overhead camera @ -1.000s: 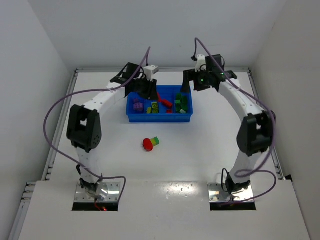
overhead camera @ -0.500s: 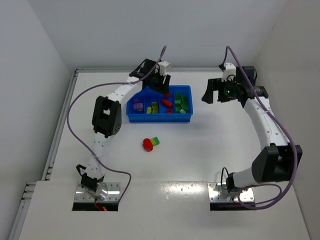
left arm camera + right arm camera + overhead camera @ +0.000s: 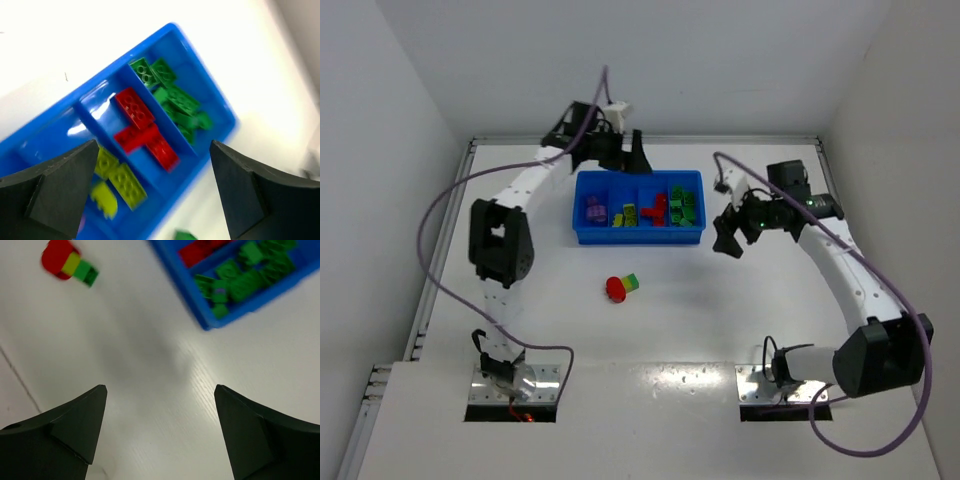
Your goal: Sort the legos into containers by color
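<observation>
My left claw (image 3: 630,158) hangs over the far rim of the blue tray (image 3: 638,238), its fingers (image 3: 65,185) spread wide with nothing between them. Directly beneath lie the red bricks (image 3: 142,127), overlapping one another in the third compartment from the left; since I carry nothing, I judge that wide spread suits a drop into that bay. Right of them the green bricks (image 3: 175,97) crowd the rightmost compartment; left of them sit the yellow-green bricks (image 3: 120,177), and the purple bricks (image 3: 592,210) lie in the leftmost; each colour has its own bay, so the sorting looks close to done.

My right claw (image 3: 727,240) is likewise apart and empty, poised above the bare table (image 3: 550,310) just off the tray's right end. From there its camera takes in the one piece outside the tray: a mixed stack (image 3: 67,262) of red, yellow and green lying on the table on the near side, well apart from the tray. That stack is what is left to sort. Its colours are joined, so I judge it must be pulled apart first, one claw gripping while the other tugs; open fingers suit that approach. The pieces are small, and a careless pinch could send them skidding across the smooth table.
</observation>
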`<state>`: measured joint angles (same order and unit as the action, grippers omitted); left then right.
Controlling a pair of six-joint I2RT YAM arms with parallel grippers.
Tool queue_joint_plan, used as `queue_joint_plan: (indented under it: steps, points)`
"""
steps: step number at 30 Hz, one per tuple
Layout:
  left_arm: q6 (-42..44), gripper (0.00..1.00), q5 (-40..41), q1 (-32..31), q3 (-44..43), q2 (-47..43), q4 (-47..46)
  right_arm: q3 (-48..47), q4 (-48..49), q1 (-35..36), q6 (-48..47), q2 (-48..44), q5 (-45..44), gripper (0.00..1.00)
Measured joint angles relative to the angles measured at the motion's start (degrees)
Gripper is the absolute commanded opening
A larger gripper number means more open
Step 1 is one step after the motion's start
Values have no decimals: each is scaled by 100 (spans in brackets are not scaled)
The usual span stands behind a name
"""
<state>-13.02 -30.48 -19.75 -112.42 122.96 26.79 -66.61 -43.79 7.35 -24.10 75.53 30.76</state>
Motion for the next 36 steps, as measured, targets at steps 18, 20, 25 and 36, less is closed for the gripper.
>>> queue_joint_plan:
  steps: [18, 20, 25, 36]
  points:
    - [1408, 88, -1762, 3193, 3115, -3456, 1246, -105, 363, 2868, -3027, 2282, 796, 69]
    - [1622, 88, -1727, 3268, 3329, -3742, 1375, -424, 437, 2970, -3091, 2667, 841, 69]
    - [1950, 88, -1672, 3375, 3665, -4107, 1530, -955, 516, 3104, -3163, 3276, 831, 69]
    - [2192, 88, -1635, 3589, 3810, -3912, 1624, -1198, 485, 3377, -3292, 3797, 702, 69]
